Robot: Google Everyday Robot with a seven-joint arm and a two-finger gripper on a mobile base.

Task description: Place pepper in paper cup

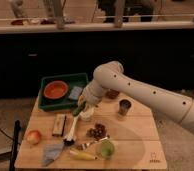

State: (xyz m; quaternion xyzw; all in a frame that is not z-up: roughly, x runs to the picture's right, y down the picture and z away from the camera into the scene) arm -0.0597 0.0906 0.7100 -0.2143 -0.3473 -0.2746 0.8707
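1. The claw (83, 106) hangs above the wooden counter (135, 145), clamped on the slim dark green pepper (78, 110)
2. The pepper sits just over the short white paper cup (86, 115)

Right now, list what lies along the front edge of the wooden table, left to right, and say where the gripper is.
Red apple → blue-grey cloth → yellow elongated item → pale green round item. The gripper is farther back, holding the pepper over the paper cup.
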